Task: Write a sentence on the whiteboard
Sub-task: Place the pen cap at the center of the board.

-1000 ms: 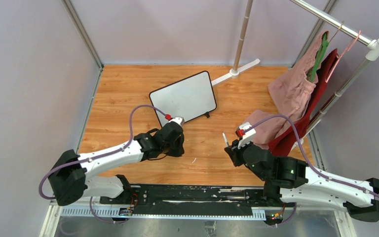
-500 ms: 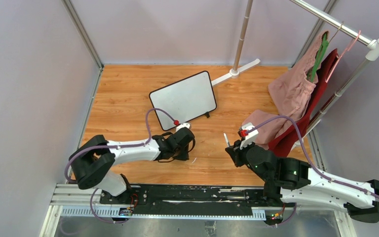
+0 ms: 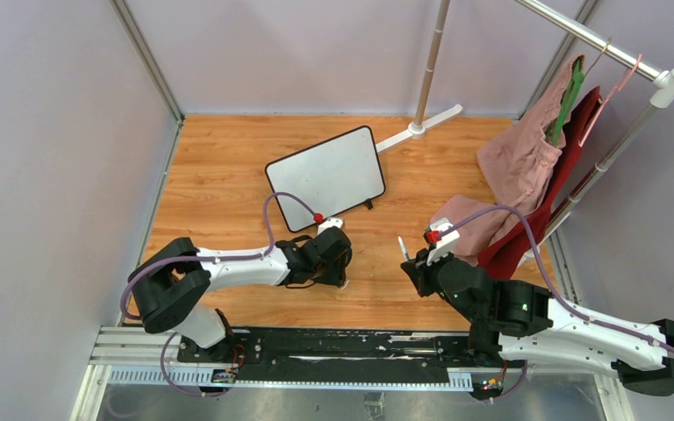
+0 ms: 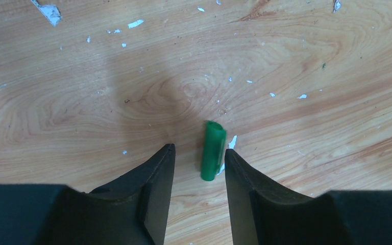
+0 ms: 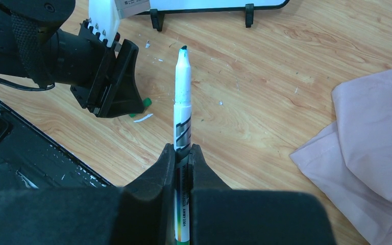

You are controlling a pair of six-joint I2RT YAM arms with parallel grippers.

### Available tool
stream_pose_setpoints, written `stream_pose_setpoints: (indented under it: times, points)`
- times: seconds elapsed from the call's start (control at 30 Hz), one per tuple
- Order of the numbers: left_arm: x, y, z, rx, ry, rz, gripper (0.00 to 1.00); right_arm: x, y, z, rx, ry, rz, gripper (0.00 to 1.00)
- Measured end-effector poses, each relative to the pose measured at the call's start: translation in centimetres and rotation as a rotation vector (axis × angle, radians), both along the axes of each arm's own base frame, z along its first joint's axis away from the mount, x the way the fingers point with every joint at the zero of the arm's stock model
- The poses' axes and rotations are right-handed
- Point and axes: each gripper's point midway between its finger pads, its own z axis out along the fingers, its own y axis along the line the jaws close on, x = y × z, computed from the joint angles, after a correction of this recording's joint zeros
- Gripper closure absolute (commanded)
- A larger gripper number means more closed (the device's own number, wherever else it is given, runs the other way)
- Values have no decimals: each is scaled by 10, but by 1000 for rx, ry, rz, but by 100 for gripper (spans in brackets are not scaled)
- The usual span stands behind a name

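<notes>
The worktop is matt wood grain, flecked with white chips. The cap is smooth green plastic with a slight sheen. The left gripper has matt black plastic fingers. The marker has a smooth white plastic barrel. The cloth is soft, matt pink fabric. The whiteboard looks smooth.

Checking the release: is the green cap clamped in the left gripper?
No: the green cap lies on the wooden table beneath the left gripper, whose jaws stand apart around it without clamping it.
</notes>
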Motion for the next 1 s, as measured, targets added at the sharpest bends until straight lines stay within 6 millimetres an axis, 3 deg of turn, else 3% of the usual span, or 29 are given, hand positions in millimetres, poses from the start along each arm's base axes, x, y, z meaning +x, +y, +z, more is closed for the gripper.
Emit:
stream_pose_setpoints:
  times: [0.2,0.37,0.57,0.7,0.87,1.0]
  points:
    - [0,-1,14,-30,-17,6,36,0,0,0,0,2,1,100]
    - [3,0,52,-112,-80,13,29,-2,0,3,3,5,10,100]
    - [6,9,120,-257,-215,42,25,-4,3,24,35,-3,37,100]
    - [3,18,178,-409,-348,25,21,-10,13,34,42,-2,102,100]
    - [-22,33,262,-727,-590,-89,11,-27,40,51,86,5,259,100]
    - [-48,39,306,-888,-714,-219,9,-45,70,80,147,7,421,100]
